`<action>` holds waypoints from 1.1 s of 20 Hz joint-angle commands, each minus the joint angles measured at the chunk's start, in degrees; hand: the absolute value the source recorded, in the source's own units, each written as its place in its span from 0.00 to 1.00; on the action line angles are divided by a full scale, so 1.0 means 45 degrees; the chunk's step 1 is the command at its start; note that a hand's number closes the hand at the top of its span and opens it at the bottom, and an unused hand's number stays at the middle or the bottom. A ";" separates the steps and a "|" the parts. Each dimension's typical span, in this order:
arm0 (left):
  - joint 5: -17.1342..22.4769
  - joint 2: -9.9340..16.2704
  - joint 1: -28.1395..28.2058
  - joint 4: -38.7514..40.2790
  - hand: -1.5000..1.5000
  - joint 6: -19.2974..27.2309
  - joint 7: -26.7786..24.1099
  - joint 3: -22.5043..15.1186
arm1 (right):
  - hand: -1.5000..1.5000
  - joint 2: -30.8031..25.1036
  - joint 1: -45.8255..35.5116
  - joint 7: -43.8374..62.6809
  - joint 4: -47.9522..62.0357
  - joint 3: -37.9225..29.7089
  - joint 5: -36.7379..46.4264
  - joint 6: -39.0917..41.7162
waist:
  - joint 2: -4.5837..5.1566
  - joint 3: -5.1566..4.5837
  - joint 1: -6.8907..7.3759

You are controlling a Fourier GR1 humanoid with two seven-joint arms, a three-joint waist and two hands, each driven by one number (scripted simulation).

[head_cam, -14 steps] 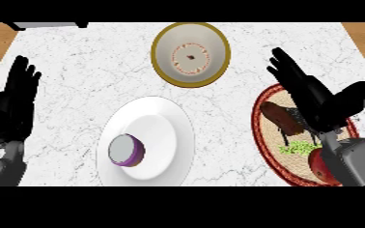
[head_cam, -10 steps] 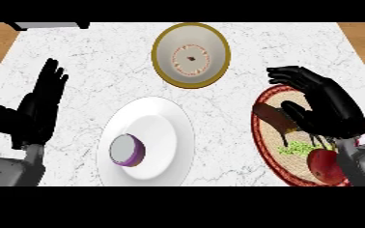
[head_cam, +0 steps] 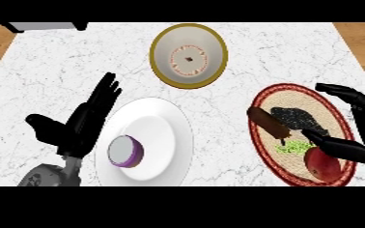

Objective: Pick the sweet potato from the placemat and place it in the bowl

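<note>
**Two robot hands over the surface, sweet potato on the placemat**

Your right robot hand (head_cam: pixel 341 145) sits over the right part of the round woven placemat (head_cam: pixel 274 166) with the red rim. Its fingers and thumb are spread apart and grasp nothing: one dark finger (head_cam: pixel 341 92) arches above the mat's upper right edge, and another part reaches in low, its tip just beside the sweet potato (head_cam: pixel 267 121). You cannot tell from this view whether that tip touches it.

The sweet potato, a brown elongated piece, lies tilted on the left half of the placemat. Just right of it is a dark bird printed on the mat, below it printed green grass (head_cam: pixel 292 148), and at the lower right a red apple (head_cam: pixel 322 164), partly covered by your right robot hand.

Your left robot hand (head_cam: pixel 80 123) shows at the lower left, released, fingers straight and pointing up, just beside the white plate (head_cam: pixel 167 125). A purple object with a flat grey top lies on that plate.

The bowl (head_cam: pixel 189 54), gold-rimmed with a pale inside, stands at the top centre of the marble surface (head_cam: pixel 57 67), well apart from the placemat.
</note>
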 commanded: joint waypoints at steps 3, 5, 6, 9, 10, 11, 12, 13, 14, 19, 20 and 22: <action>0.0199 -0.0154 0.0170 -0.0162 0.50 -0.0587 0.0045 -0.0114 | 0.00 -0.1584 0.2370 -0.3633 -0.0510 -0.0375 0.2621 0.0104 | -0.0053 -0.0041 0.0270; 0.0052 -0.0330 -0.0085 -0.0012 0.50 -0.0417 0.0163 -0.0252 | 0.00 -0.2406 0.2320 -0.1541 -0.1529 -0.0627 0.3898 -0.1496 | -0.0107 -0.0091 0.0063; 0.0056 -0.0188 0.0171 0.0443 0.50 -0.0880 -0.0429 -0.0092 | 0.00 -0.2603 0.2875 -0.1359 -0.1848 -0.0692 0.4357 -0.1836 | -0.0092 -0.0104 -0.0008; -0.0048 -0.0443 -0.0595 0.0243 0.50 -0.0400 0.0456 -0.0140 | 0.00 -0.3178 0.3380 0.1209 -0.2943 -0.0836 0.5167 -0.2298 | -0.0062 -0.0090 0.0156; 0.0081 -0.0337 -0.0145 -0.0023 0.50 -0.0634 0.0368 -0.0149 | 0.00 -0.3511 0.3672 0.2164 -0.3686 -0.0914 0.5197 -0.2082 | -0.0078 -0.0094 0.0250; -0.0025 -0.0428 -0.0613 0.0729 0.50 -0.0731 0.0053 0.0100 | 0.00 -0.3578 0.3911 0.3070 -0.4281 -0.0667 0.5590 -0.2153 | -0.0047 -0.0106 0.0144; -0.0021 -0.0560 -0.0347 0.0544 0.50 -0.0648 0.0251 -0.0141 | 0.00 -0.3792 0.4072 0.3875 -0.4956 -0.0492 0.6046 -0.2124 | -0.0058 -0.0104 0.0222; -0.0389 -0.0820 -0.0233 0.1206 0.50 -0.0768 -0.0487 -0.0308 | 0.00 -0.3864 0.4162 0.4731 -0.5418 -0.0301 0.6226 -0.1926 | -0.0024 -0.0108 0.0241; -0.0011 -0.0848 -0.0843 0.0790 0.50 -0.0518 0.0314 0.0028 | 0.00 -0.4338 0.4284 0.5441 -0.5840 -0.0385 0.6136 -0.1338 | -0.0036 -0.0100 0.0261; -0.0444 -0.1106 -0.0629 0.0917 0.50 -0.0831 0.0105 -0.0251 | 0.00 -0.4129 0.2929 0.9239 -0.6901 0.0703 0.6716 -0.0011 | 0.0036 -0.0074 0.0705; -0.0337 -0.0859 -0.0981 0.0847 0.50 -0.1148 0.0568 -0.0132 | 0.00 -0.4051 0.2603 0.9712 -0.6837 0.0766 0.6538 0.0400 | 0.0039 -0.0067 0.0720; -0.0512 -0.1099 -0.0919 0.1339 0.50 -0.1300 0.0126 -0.0034 | 0.00 -0.3755 0.1709 1.0820 -0.6654 0.1216 0.6696 0.0998 | 0.0059 -0.0064 0.0787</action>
